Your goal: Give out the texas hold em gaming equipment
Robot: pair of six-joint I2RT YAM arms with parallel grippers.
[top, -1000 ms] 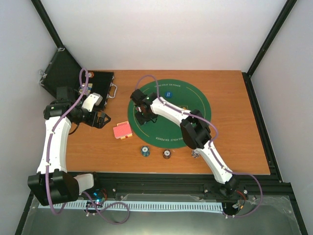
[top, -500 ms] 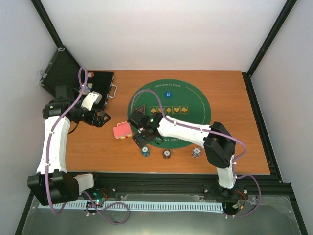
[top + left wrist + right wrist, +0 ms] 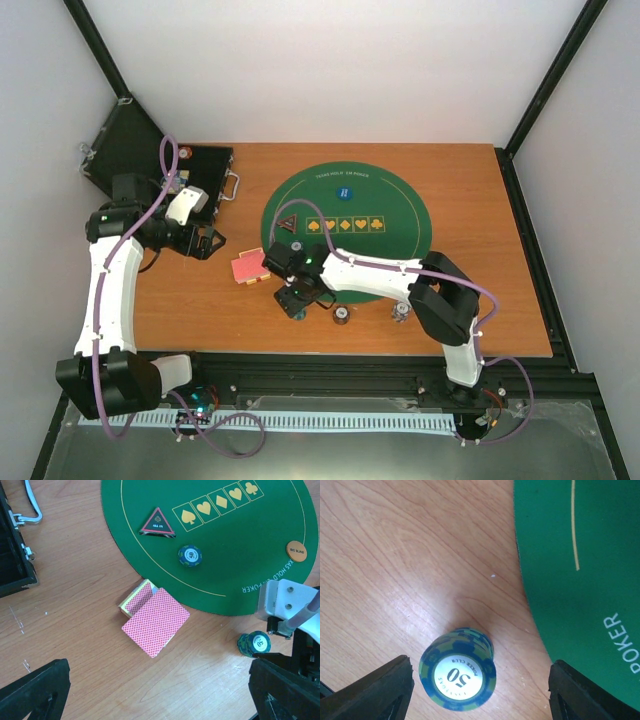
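Blue-green chip stack (image 3: 457, 675) stands on bare wood just off the green felt mat (image 3: 400, 195), at its 7 o'clock rim in the top view. The right gripper (image 3: 480, 690) hangs over it, jaws parted and touching nothing. Centre the stack between the fingers, descend squarely and close gently to avoid toppling. The left gripper (image 3: 160, 695) stands wide open, empty.

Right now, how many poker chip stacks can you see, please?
4: one stack on the green mat, one on the wood inside the open right gripper, two further right; the arm may hide more.
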